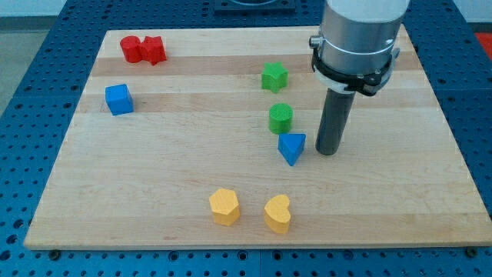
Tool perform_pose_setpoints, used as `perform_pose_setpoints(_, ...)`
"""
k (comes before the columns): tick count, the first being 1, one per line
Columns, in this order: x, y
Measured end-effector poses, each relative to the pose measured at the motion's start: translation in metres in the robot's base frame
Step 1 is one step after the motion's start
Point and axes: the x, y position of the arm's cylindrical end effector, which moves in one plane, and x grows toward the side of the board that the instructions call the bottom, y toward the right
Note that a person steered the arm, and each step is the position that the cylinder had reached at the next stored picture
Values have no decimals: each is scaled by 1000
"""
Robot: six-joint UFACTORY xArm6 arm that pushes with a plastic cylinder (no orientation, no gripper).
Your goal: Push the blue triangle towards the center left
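The blue triangle [291, 147] lies near the middle of the wooden board [154, 192], just below a green cylinder [280, 118]. My tip [327, 152] rests on the board a short way to the view's right of the blue triangle, apart from it by a small gap. The dark rod rises from the tip to the grey arm body at the view's top right.
A green star-shaped block [274, 77] sits above the cylinder. A blue cube [118, 99] is at the left. Two red blocks [143, 49] touch at the top left. Two yellow blocks, a hexagon [224, 206] and a heart [277, 214], lie near the bottom edge.
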Motion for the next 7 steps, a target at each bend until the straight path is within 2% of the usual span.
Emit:
perform_pose_setpoints(1,0,-14)
perform_pose_setpoints(5,6,-188)
perform_pose_setpoints(7,7,-197)
